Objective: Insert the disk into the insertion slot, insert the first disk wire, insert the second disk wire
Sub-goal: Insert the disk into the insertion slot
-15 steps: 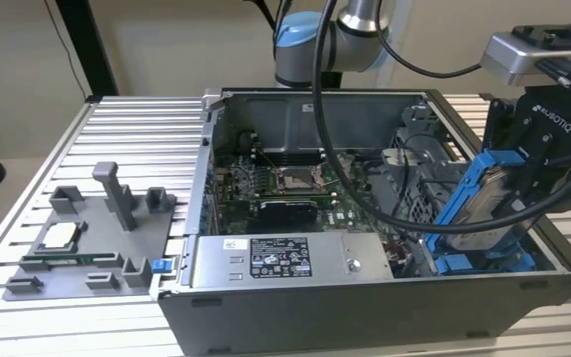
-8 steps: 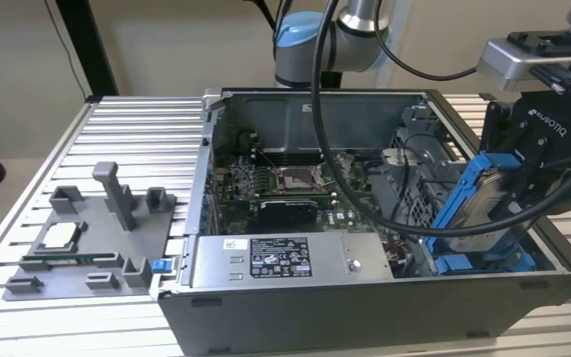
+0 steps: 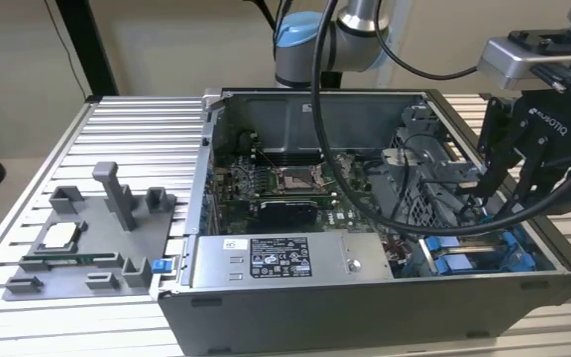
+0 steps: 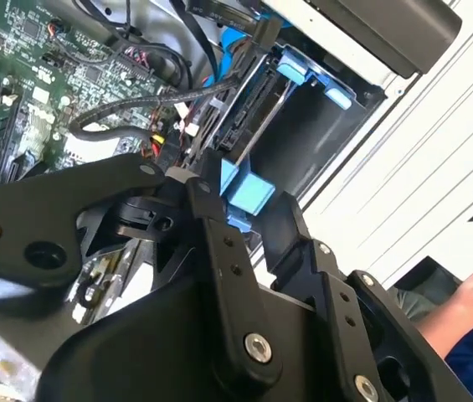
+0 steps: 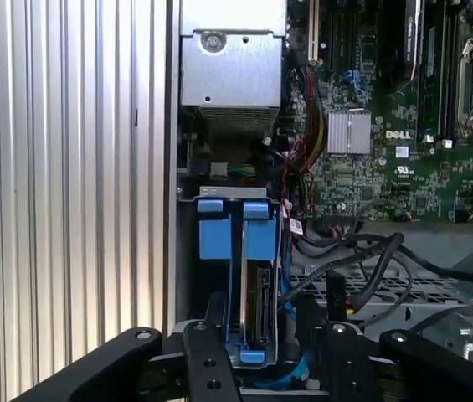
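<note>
Nearest of all is the black, jointed gripper (image 4: 249,199), straddling the blue end tab of the disk (image 5: 257,280) (whether it clamps the tab or merely brackets it, I cannot tell). The disk stands on edge directly under the gripper, down in the slot (image 3: 419,197). Black cables (image 5: 362,260) loop just beside the gripper, and the circuit board (image 5: 370,167) lies beyond them.

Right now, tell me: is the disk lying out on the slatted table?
No: the disk, clipped in its blue frame, stands on edge inside the insertion slot.
</note>
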You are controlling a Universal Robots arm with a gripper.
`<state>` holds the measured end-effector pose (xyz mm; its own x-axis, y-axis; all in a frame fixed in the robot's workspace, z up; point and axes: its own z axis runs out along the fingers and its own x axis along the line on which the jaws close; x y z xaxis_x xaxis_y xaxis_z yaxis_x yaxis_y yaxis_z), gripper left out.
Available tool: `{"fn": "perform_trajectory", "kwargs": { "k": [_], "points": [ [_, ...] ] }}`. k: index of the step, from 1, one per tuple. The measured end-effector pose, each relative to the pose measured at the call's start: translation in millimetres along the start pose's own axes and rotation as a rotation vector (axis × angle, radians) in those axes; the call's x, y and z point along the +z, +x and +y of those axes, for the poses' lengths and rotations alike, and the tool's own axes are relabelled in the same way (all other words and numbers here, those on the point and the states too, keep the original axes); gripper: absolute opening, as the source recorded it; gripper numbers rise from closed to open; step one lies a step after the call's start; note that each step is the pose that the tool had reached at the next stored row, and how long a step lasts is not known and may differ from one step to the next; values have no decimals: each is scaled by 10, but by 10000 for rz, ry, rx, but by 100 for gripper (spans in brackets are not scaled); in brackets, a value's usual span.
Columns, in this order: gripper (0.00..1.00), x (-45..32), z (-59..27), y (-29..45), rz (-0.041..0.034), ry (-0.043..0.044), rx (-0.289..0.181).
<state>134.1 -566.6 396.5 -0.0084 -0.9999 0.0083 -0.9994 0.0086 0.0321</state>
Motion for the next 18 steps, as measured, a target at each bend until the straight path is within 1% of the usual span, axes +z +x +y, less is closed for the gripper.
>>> {"fn": "perform_trajectory", "kwargs": {
  "k": [2, 5, 6, 9, 11, 15, 18],
  "points": [
    [100, -53, 1, 0, -5, -10, 0],
    [100, -60, 2, -21, -41, -11, -2],
    [100, -61, 2, -37, -67, -10, -3],
    [100, -50, 9, -96, -144, -10, -4],
    [100, -34, 15, -139, -181, -11, -5],
    [100, -2, 36, -206, -205, -11, 12],
    [100, 13, 51, -226, -227, -7, 89]
  ]
}}
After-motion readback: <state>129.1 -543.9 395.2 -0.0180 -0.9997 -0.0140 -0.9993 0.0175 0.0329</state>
